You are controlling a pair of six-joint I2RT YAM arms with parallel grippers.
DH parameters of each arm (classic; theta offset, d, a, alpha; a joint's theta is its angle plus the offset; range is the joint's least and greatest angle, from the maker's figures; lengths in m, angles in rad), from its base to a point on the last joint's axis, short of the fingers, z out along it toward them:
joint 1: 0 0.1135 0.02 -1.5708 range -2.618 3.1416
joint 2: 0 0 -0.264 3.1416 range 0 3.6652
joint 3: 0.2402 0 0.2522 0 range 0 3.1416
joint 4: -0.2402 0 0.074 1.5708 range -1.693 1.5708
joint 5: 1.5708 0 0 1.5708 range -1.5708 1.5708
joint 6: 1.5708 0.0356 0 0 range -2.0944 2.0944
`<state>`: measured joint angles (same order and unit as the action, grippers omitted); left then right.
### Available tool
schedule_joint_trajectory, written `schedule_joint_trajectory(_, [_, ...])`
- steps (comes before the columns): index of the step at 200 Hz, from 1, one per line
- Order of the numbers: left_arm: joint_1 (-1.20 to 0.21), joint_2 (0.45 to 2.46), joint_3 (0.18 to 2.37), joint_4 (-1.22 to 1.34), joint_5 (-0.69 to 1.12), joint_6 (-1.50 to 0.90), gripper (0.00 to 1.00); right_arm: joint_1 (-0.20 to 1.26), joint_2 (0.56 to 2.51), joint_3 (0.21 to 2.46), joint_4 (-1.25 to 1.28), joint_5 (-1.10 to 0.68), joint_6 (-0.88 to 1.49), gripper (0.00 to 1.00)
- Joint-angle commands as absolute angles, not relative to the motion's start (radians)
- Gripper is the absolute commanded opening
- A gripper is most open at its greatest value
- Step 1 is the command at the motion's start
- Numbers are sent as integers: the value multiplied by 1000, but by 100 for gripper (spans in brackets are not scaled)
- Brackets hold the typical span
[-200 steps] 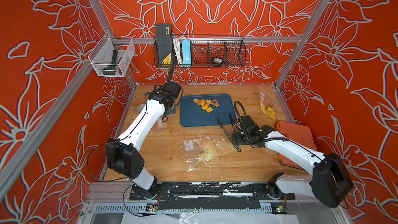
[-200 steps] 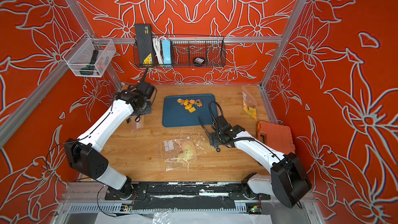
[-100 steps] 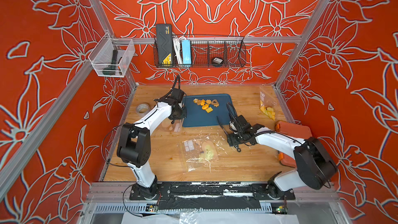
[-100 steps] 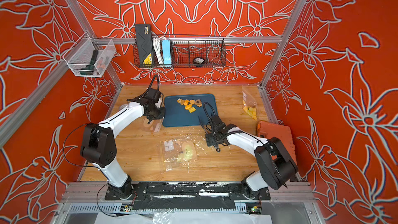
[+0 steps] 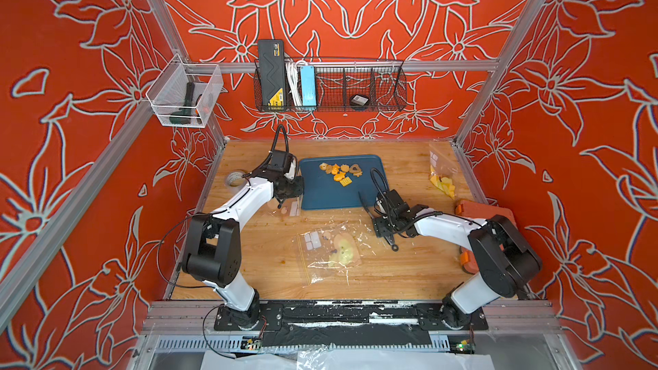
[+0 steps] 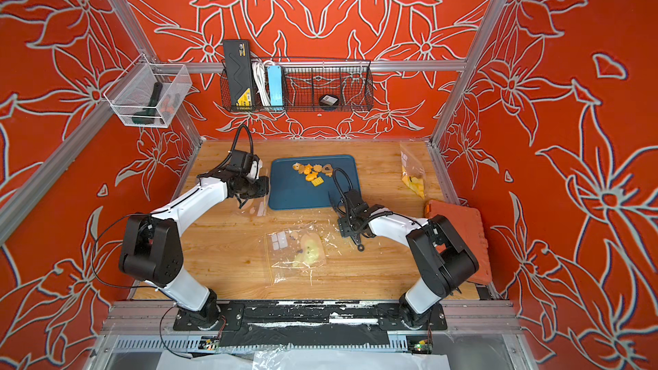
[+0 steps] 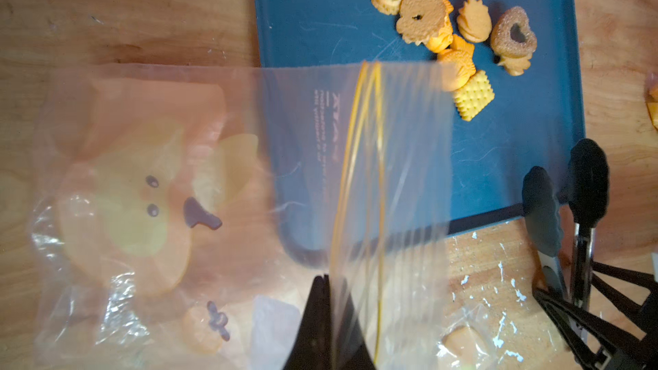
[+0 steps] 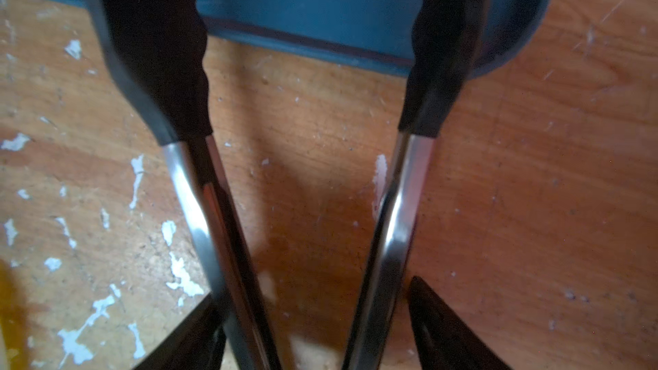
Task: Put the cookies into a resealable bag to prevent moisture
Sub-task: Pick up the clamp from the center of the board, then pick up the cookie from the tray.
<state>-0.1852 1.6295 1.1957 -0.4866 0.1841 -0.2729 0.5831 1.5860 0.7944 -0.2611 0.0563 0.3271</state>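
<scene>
Left gripper (image 7: 329,281) clamped tight on bag (image 7: 391,137) rim, beside tray (image 7: 313,16). Right gripper (image 8: 313,318) holds tongs (image 8: 194,204), jaws wide, tong tips spread over tray's near edge. Cookies (image 7: 445,33) piled on tray, far side.

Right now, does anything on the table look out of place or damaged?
Nothing spilled: the cookies sit bunched on the tray. A loose bag lies crumpled mid-table, and white flecks, perhaps chipped finish, mar the table by the tongs.
</scene>
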Motion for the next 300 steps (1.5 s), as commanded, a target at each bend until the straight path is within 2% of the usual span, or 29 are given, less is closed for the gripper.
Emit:
schedule_joint_trajectory(1, [-176, 1610, 1192, -466, 208, -264, 0, 581, 1609, 798, -232, 83, 327, 71])
schedule_joint_trajectory(33, [-173, 1600, 1182, -462, 214, -261, 0, 583, 1551, 783, -244, 91, 325, 66])
schedule_joint_trajectory(56, [-173, 1600, 1185, -461, 221, -259, 0, 583, 1463, 771, -280, 110, 327, 56])
schedule_joint_trajectory(95, [-173, 1605, 1188, -460, 239, -261, 0, 583, 1349, 799, -376, 110, 324, 56])
schedule_joint_trajectory(129, [-173, 1639, 1262, -489, 231, -271, 0, 583, 1315, 876, -445, 37, 284, 56])
schedule_joint_trajectory(159, [-173, 1714, 1356, -543, 212, -271, 0, 583, 1391, 990, -491, -63, 230, 56])
schedule_joint_trajectory(188, [-172, 1729, 1341, -525, 209, -300, 0, 581, 1531, 1126, -566, -42, 216, 54])
schedule_joint_trajectory(219, [-169, 1706, 1339, -533, 192, -329, 0, 581, 1646, 1218, -569, -123, 175, 56])
schedule_joint_trajectory(300, [-165, 1667, 1302, -493, 203, -311, 0, 581, 1829, 1364, -598, -72, 141, 62])
